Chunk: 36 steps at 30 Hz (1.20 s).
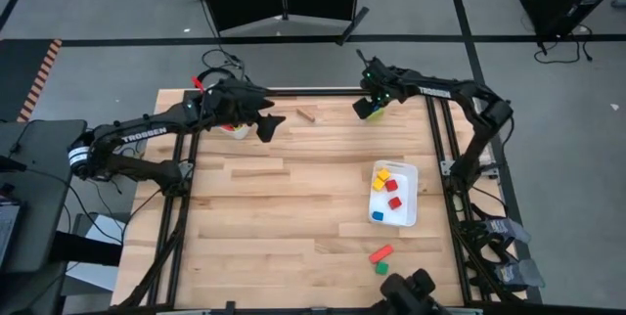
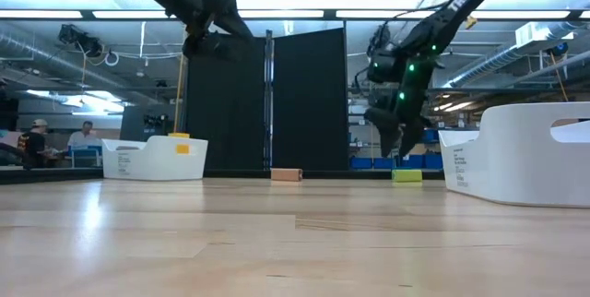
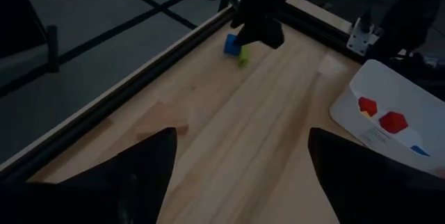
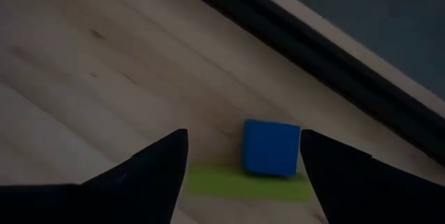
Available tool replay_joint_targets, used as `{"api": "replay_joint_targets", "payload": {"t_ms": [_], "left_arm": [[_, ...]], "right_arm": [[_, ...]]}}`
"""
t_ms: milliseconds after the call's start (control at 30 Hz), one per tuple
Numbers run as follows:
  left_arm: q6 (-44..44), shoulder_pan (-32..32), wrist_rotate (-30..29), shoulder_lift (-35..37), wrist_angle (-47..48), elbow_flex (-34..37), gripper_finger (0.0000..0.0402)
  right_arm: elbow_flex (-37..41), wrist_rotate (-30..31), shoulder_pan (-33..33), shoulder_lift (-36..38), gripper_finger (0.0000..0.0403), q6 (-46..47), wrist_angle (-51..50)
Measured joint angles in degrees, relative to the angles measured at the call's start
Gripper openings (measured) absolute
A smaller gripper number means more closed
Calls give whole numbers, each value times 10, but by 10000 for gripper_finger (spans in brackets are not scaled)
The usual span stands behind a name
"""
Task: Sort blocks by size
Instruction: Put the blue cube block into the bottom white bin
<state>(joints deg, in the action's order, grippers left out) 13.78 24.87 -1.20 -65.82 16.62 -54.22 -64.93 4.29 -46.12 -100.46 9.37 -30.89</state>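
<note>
While its jaws stand open, the right gripper (image 4: 243,161) hovers over a blue cube (image 4: 271,147) and green bar (image 4: 243,182), seemingly lining up a pick. Opposite, the left gripper (image 1: 266,124) waits open beside its bin (image 2: 152,159).

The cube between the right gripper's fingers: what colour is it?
Blue. The cube lies on the table against a green bar, clearest in the right wrist view.

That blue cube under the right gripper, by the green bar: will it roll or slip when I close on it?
The blue cube has flat faces and sits flat on the table, so rolling seems unlikely. It looks rigid, probably painted wood, so the right gripper should grip it firmly. It touches the green bar, which may shift along.
</note>
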Motion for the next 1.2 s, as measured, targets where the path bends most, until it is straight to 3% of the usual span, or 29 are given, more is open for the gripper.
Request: {"api": "replay_joint_targets", "payload": {"t_ms": [467,833,1033,1200], "left_arm": [[4,-11,-4,0,0,0,332],[4,-11,-4,-1,1,0,332],[21,-11,-6,-2,0,0,332],[32,-25,-35,-17,-5,0,332]], "right_arm": [[0,-18,-29,-74,270,-19,4],[1,-22,-30,-78,144,-25,35],[1,-22,-24,-72,142,-30,32],[1,-21,6,-19,142,-41,32]]}}
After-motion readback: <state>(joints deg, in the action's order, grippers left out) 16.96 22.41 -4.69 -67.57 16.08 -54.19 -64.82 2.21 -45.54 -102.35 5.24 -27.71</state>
